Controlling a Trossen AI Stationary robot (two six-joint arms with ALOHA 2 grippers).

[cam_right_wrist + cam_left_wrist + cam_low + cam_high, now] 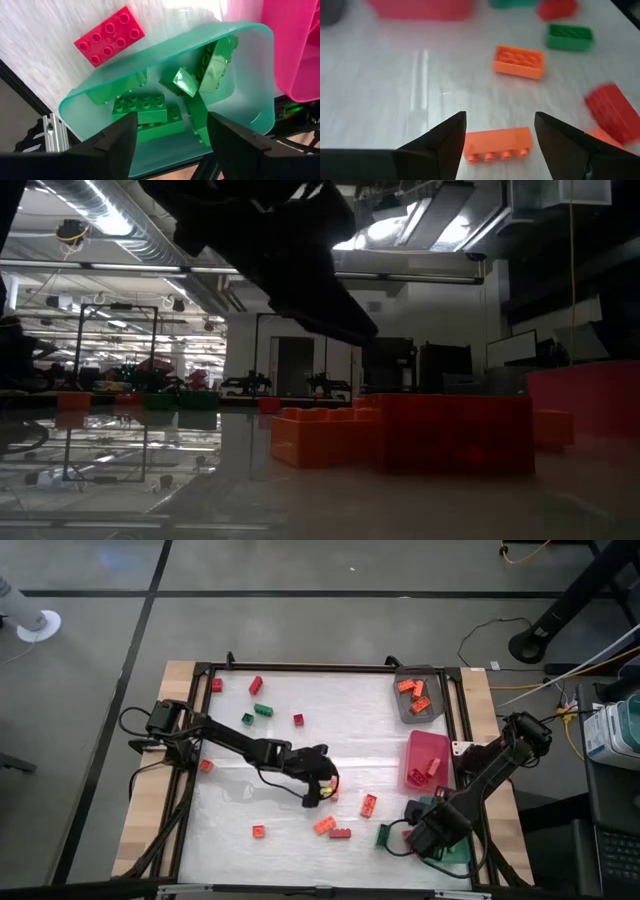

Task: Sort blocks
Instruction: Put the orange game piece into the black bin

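Note:
My left gripper [322, 790] [500, 117] is low over the middle of the table and open. An orange brick [497, 142] lies on its side on the table between its fingertips. Red, orange and green bricks are scattered on the white mat, among them an orange brick [519, 61], a green brick [570, 36] and a red brick [612, 112]. My right gripper [430, 835] [172, 120] hovers open above the teal tray [250, 107] at the table's near right corner. Several green bricks [142, 107] lie in that tray, and one green brick [181, 82] sits tilted on a corner. My left gripper has one finger [452, 132] at each end of the orange brick, coming down at a slant. The brick lies on the table. I cannot tell whether the fingers touch it.
A grey tray [402, 705] at the far right holds orange bricks and a pink tray [440, 745] beside it holds red ones. A red brick [110, 36] lies on the mat next to the teal tray. In the low view an orange brick [315, 438] and a red brick [455, 430] stand close.

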